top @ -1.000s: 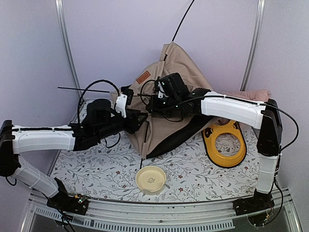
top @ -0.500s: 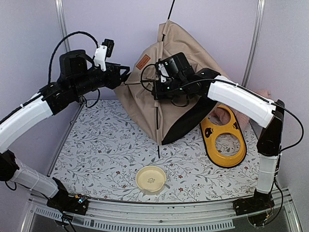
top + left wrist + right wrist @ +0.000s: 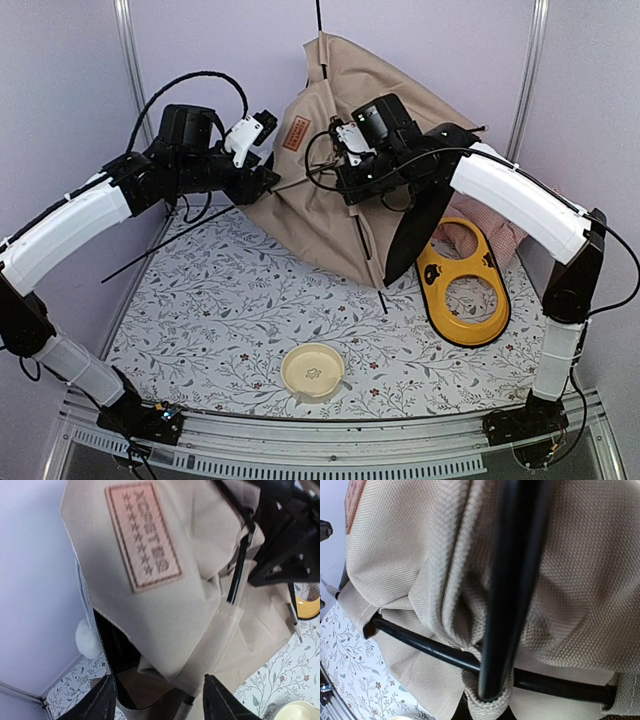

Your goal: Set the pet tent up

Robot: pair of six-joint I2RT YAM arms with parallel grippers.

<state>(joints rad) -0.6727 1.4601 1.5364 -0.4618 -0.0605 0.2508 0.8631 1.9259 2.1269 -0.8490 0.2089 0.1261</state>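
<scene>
The pet tent, tan fabric with a brown label, is held up off the mat by my right gripper, its dark doorway facing right. Thin black poles stick out of it: one down-left, one down. My left gripper is at the tent's left side. In the left wrist view it is open, with the fabric edge, the label and the white pompom beyond it. My right gripper is closed on the tent's middle. In the right wrist view fabric hides its fingers, and two poles cross there.
A yellow double-bowl tray lies right of the tent, with a pink checked cushion behind it. A cream bowl sits near the front on the floral mat. Metal posts stand at the back corners.
The tent has risen off the mat and shifted right with my right gripper. My left arm swung up, then came in against the tent's left side; a pole now trails down-left.
</scene>
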